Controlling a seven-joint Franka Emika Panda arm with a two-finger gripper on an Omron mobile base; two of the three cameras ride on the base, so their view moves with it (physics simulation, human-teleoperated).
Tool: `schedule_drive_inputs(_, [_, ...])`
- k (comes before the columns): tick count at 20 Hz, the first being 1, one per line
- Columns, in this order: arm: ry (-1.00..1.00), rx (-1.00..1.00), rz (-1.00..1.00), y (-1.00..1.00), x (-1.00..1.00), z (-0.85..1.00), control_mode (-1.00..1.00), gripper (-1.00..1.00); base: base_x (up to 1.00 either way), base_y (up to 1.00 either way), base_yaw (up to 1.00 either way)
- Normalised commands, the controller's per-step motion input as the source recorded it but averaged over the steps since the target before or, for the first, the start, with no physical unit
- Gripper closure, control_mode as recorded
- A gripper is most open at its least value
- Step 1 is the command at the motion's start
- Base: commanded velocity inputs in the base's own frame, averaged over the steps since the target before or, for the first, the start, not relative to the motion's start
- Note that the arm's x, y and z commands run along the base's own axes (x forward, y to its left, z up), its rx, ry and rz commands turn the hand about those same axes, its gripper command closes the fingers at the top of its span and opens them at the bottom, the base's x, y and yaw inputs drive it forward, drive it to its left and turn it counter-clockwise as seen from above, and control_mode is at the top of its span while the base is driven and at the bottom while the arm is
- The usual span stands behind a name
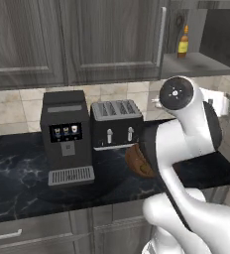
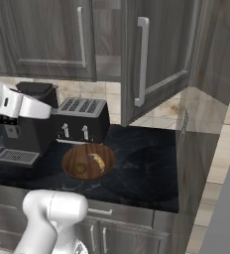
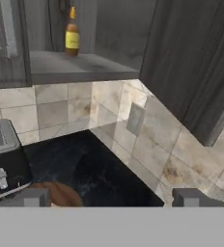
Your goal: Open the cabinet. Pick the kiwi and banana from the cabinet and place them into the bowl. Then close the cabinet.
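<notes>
The white arm (image 1: 186, 149) rises from the base, bends at a dark elbow joint and folds back on itself — the upper link ends in a round dark-capped joint. In the right base view the forearm (image 2: 18, 105) extends level. The pincer (image 3: 111, 198) stands with both fingertips (image 3: 34, 197) spread wide apart — nothing lies between them.

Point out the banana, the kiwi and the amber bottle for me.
banana (image 2: 96, 161), right base view, middle of the yellow fruit lying in the bowl.
kiwi (image 2: 80, 168), right base view, top of the small brown fruit.
amber bottle (image 3: 72, 37), hand view, its yellow label.
</notes>
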Motion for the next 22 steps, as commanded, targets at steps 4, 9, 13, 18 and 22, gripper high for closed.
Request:
schedule_drive_inputs(4, [-0.04, 0.09, 0.49, -0.11, -0.78, -0.02, -1.00, -1.00, 0.00, 0.00, 0.00])
schedule_drive_inputs(9, [-0.07, 0.00, 0.05, -0.01, -0.48, 0.00, -1.00, -1.00, 0.00, 0.00, 0.00])
schedule_drive_inputs(13, [-0.29, 0.05, 0.24, -0.24, -1.00, 0.13, -1.00, -1.00, 0.00, 0.00, 0.00])
schedule_drive_inputs(18, [-0.17, 0.10, 0.18, -0.36, -0.86, 0.20, -1.00, -1.00, 0.00, 0.00, 0.00])
schedule_drive_inputs(22, [-0.02, 0.15, 0.09, -0.54, -0.33, 0.23, -1.00, -1.00, 0.00, 0.00, 0.00])
